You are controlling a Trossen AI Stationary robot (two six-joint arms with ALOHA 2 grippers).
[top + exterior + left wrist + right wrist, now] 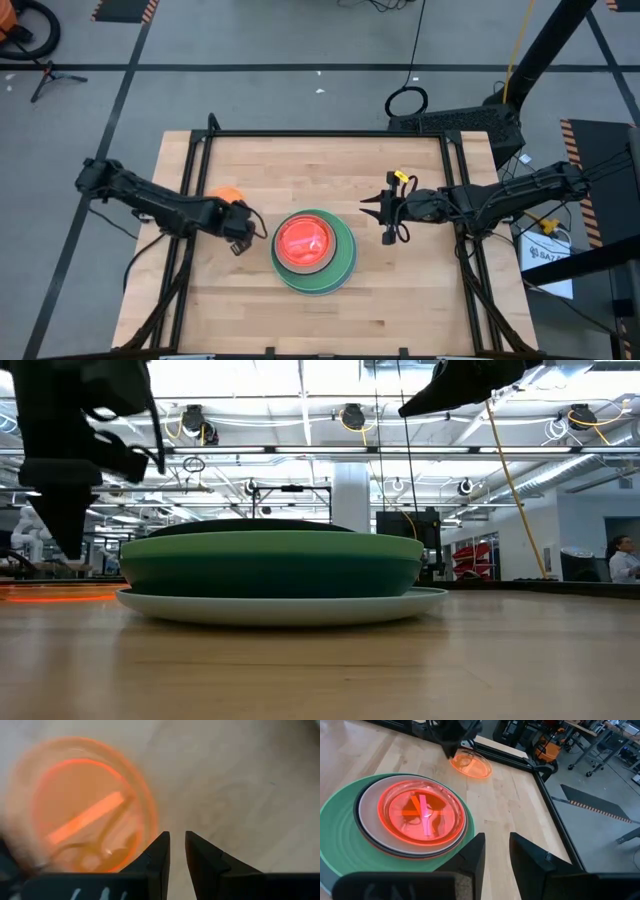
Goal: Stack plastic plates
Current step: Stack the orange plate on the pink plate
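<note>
A stack of plastic plates point(313, 250) sits mid-table: a pale large plate point(280, 605) at the bottom, green ones point(270, 565) on it, then a black and a grey-white plate, and a translucent red-pink plate point(422, 815) on top. A small translucent orange plate point(226, 193) point(85, 805) lies flat on the wood left of the stack. My left gripper point(241, 242) point(176, 842) hangs above the table between the orange plate and the stack, fingers shut to a narrow slit. My right gripper point(366, 206) point(493, 845) hovers right of the stack, raised, likewise shut.
A black metal frame point(330, 133) borders the table's far, left and right edges. Bare wood point(320, 175) lies beyond the stack and along the near edge. Off the table's right side sit dark equipment and cables point(460, 122).
</note>
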